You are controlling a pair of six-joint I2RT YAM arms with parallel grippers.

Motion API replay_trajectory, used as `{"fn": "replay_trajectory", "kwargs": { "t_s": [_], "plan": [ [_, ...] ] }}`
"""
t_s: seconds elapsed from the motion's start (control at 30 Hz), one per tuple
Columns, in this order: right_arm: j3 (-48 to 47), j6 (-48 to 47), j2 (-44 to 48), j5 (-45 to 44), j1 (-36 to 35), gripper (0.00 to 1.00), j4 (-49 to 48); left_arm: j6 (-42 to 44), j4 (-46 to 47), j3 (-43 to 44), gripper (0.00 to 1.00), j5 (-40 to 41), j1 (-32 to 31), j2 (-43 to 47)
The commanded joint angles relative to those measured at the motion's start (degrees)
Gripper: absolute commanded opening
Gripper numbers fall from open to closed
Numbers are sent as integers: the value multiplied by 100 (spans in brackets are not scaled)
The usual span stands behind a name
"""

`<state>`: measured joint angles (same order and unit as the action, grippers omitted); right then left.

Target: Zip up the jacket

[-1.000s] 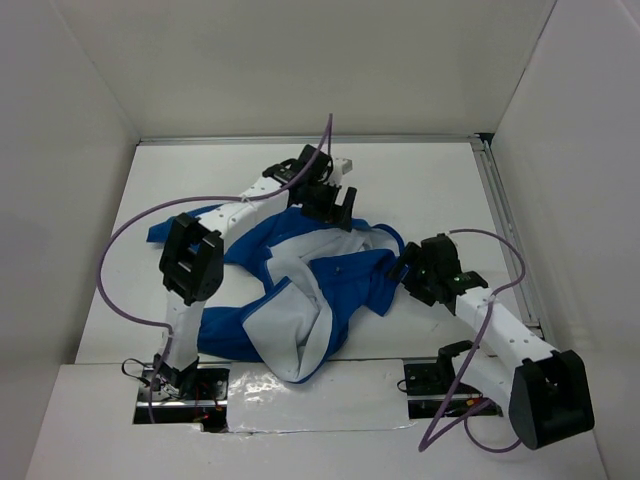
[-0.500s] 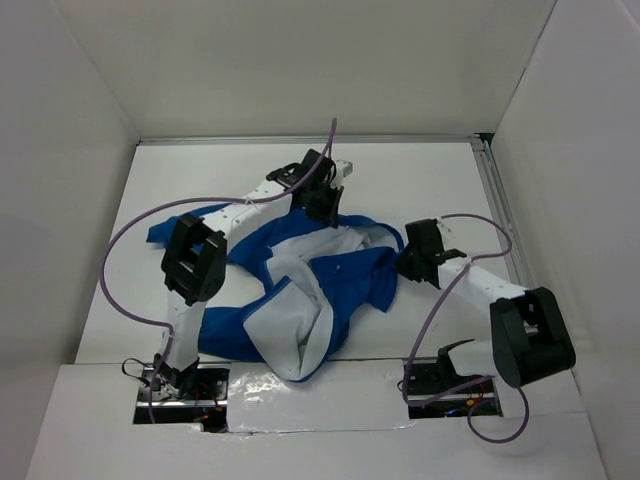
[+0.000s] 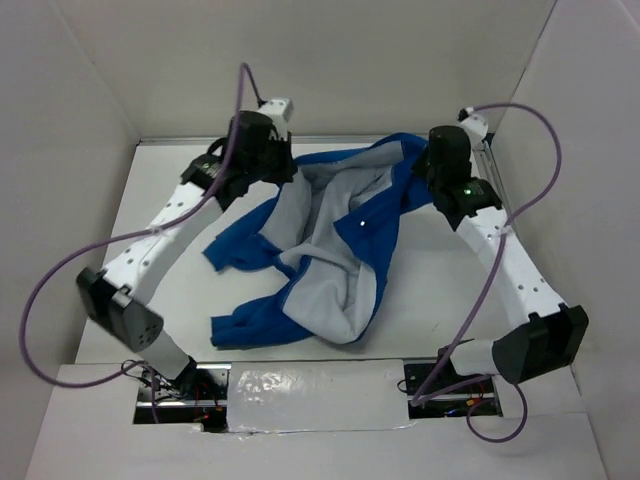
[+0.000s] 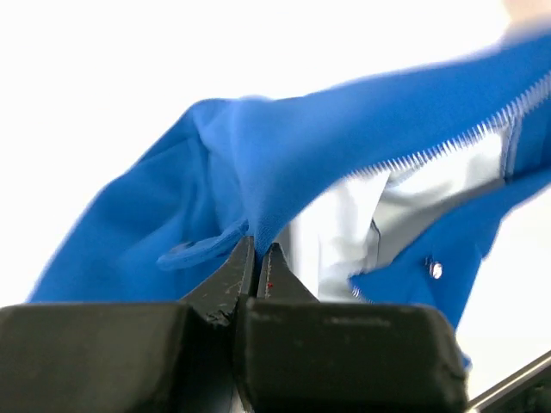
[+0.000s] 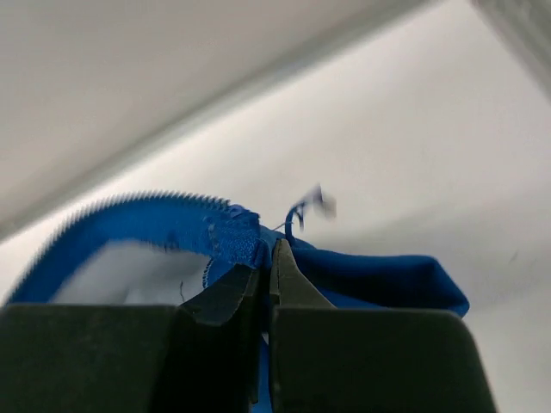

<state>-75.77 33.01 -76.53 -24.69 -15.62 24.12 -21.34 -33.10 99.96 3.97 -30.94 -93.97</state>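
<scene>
From above, the jacket (image 3: 372,262) is seen open and partly lifted off the desk (image 3: 440,290), lining up, with its far edge gripped by the left hand (image 3: 278,170) and the right hand (image 3: 422,165).

In the left wrist view, the left hand is clenched on a fold of blue cloth, just beside the zipper teeth (image 4: 448,148).

In the right wrist view, the right hand is clamped on the cloth where a row of teeth ends.

The spreading is judged best done under even tension, so that both zipper edges are laid flat and parallel.
</scene>
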Motion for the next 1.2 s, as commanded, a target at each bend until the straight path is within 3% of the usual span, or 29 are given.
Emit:
{"fn": "replay_trajectory", "kwargs": {
  "t_s": [0.0, 0.2, 0.4, 0.5, 0.67, 0.83, 0.93, 1.03, 1.07, 1.13, 1.17],
  "plan": [
    [-798, -971, 533, -531, 23, 0, -100, 25, 355, -169, 0, 517, -105, 1019],
    [-2210, -2070, 1245, 673, -266, 0, -137, 254, 780, -873, 0, 430, -483, 2803],
    [-4090, -2711, 1203, 1624, -1039, 0, 435, 464, 664, -715, 0, 842, -1063, 3472],
    [-5022, -2879, 931, 1695, -1391, 0, 707, 526, 613, -445, 0, 729, -1072, 3570],
    [-5721, -2941, 509, 1380, -1672, 0, 805, 508, 392, -170, 0, 807, -1072, 3702],
    [-5159, -2836, 175, 712, -1507, 0, 497, 132, 261, -485, 0, 974, -1072, 3527],
    [-4931, -2406, -396, 938, -892, 0, 673, -334, 374, -1249, 0, 1158, -1063, 3307],
    [-3678, -1923, -810, 1640, -294, 0, 341, -1063, 287, -2101, 0, 1247, -976, 2467],
    [-2664, -1852, -959, 2025, -171, 0, -226, -1474, 139, -2217, 0, 1090, -897, 2254],
    [-1596, -1615, -1326, 2292, 128, 3, -923, -1872, -116, -2393, 0, 1080, -818, 1527],
    [-1503, -1492, -1503, 2441, 233, 6, -944, -2195, -274, -2350, 0, 1045, -739, 1270]
  ]
}}
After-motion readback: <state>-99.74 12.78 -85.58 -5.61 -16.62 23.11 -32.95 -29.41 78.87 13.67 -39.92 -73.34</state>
